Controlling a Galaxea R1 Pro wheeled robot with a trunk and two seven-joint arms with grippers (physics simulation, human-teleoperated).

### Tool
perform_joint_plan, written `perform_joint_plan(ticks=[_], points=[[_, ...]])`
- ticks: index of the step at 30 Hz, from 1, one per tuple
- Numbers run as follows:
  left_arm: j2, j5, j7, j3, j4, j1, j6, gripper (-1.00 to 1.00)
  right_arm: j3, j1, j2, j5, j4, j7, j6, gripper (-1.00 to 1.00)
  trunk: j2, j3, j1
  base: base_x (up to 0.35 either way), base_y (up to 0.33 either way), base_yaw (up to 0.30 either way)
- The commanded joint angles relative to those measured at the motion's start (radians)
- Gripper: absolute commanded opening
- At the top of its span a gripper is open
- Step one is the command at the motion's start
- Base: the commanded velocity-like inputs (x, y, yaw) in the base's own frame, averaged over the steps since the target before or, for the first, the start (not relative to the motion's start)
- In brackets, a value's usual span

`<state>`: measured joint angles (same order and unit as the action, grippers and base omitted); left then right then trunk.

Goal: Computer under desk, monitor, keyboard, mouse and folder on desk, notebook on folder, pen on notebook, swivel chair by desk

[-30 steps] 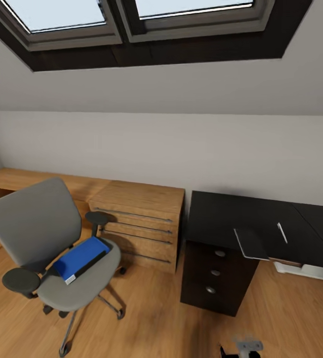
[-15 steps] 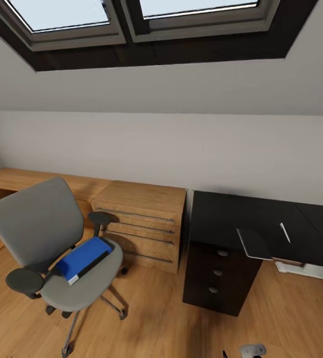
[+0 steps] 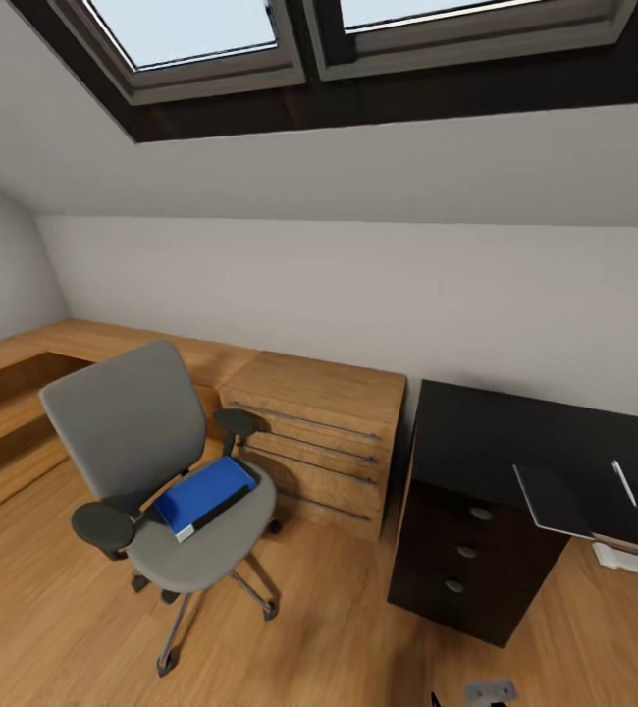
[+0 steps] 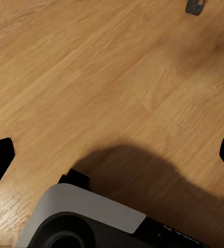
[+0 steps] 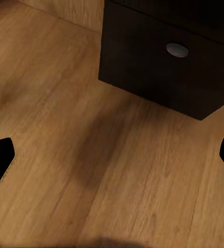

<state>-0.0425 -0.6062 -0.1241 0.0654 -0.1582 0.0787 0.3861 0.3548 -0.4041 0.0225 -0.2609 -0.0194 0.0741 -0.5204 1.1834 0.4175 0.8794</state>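
Since both grippers hang spread and empty, the blue folder (image 3: pixel 206 495) near the swivel chair's backrest could slide off if bumped.

Desk (image 3: pixel 515 432) cut by right edge; folder on swivel chair (image 3: pixel 132 432) fully visible.

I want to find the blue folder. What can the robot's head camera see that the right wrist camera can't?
Head view alone: the blue folder lying on the swivel chair seat, the oak drawers, the skylight, and a notebook and pen on the black desktop.

Right wrist view alone: the open right gripper, both dark fingertips at the edges.

Both: the wood floor and the black drawer unit.
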Motion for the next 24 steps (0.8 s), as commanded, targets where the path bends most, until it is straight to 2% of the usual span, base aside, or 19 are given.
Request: perform_joint_plan(ticks=[1,24], points=[[0.000,-0.011,-0.005,0.007,0.002,0.001,0.003,1.00,0.009,-0.001,-0.001,-0.006,-0.002,0.003,-0.004,1.00,0.001,0.002,0.000,0.000,0.000,0.244],[0.000,-0.010,-0.005,0.007,0.002,0.001,0.003,1.00,0.009,-0.001,-0.013,-0.005,-0.002,0.000,-0.003,1.00,0.001,0.033,0.000,0.000,0.000,0.146]])
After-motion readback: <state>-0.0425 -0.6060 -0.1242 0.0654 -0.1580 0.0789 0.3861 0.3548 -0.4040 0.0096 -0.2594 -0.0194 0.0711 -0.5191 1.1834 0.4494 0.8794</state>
